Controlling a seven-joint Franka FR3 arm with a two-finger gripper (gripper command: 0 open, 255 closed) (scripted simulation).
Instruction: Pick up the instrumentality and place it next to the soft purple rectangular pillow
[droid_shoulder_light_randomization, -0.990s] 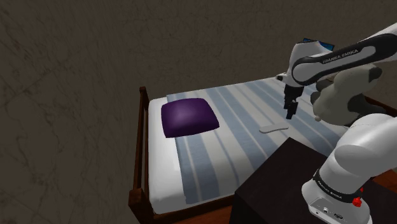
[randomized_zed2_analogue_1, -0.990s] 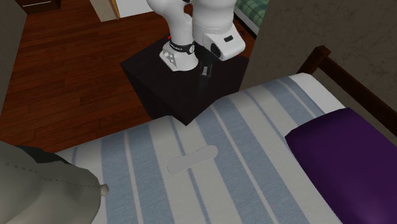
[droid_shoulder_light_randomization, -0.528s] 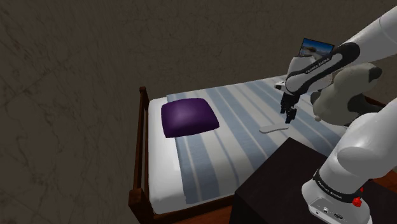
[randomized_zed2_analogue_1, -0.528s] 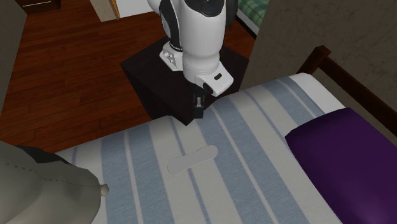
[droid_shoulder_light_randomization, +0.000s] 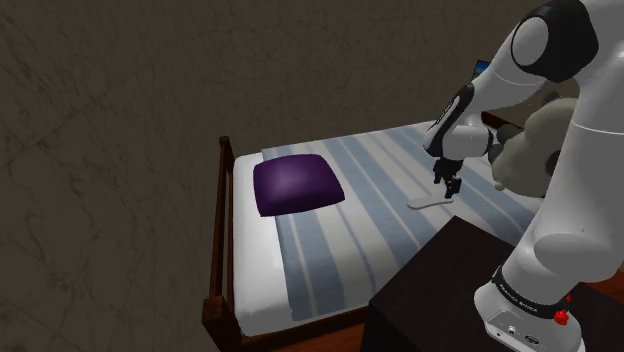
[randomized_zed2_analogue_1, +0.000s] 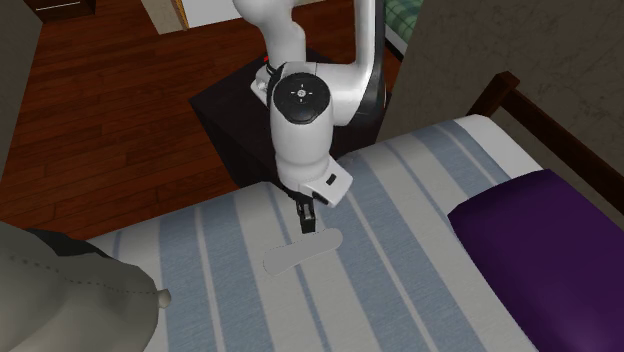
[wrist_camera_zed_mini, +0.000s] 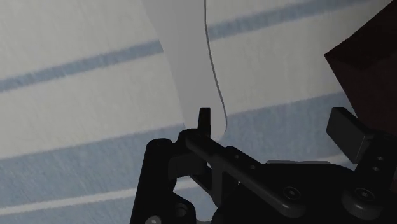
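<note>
On the striped bed (randomized_zed2_analogue_1: 420, 230) — a pale strip (randomized_zed2_analogue_1: 298, 252), jaws apart above one end

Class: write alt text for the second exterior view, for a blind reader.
A white arm holds its open black gripper over one end of a flat grey tool on a striped bed. A purple pillow lies at the right; the black stand is behind.

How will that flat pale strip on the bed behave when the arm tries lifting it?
The strip looks thin and lies flush on the striped bedcover, so it is probably light but awkward to grip. Flat with rounded ends, it shouldn't roll. On soft bedding, it may sink if pressed.
</note>
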